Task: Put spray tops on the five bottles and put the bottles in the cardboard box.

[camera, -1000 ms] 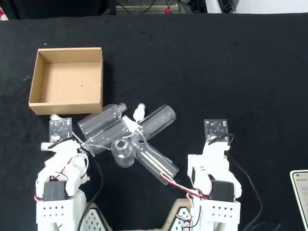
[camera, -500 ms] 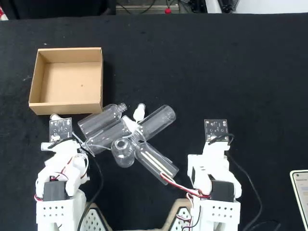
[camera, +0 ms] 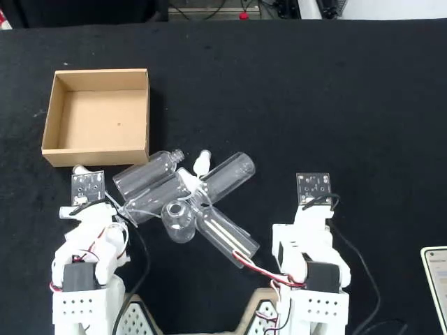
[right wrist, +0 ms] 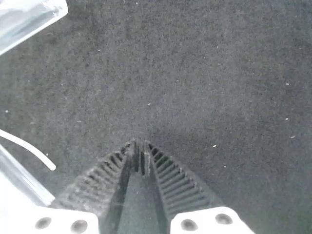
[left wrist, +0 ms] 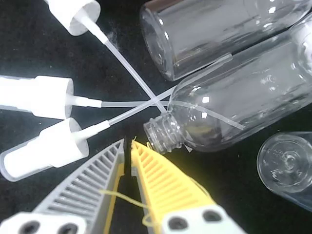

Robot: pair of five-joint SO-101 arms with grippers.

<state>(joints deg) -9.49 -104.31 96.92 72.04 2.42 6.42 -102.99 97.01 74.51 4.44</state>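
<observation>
2 grippers, left gripper (left wrist: 127,146) and right gripper (right wrist: 140,148), are closed and empty; clear bottles (camera: 150,174) lie piled near the cardboard box (camera: 94,152), spray tops (left wrist: 39,97) beside them

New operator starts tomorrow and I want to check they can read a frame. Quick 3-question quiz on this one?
1. True or false: the box holds nothing.
2. The left gripper is: A open; B shut, empty; C hidden.
3. How many loose spray tops does the left wrist view show?
Key: 1 true; 2 B; 3 three.
</observation>
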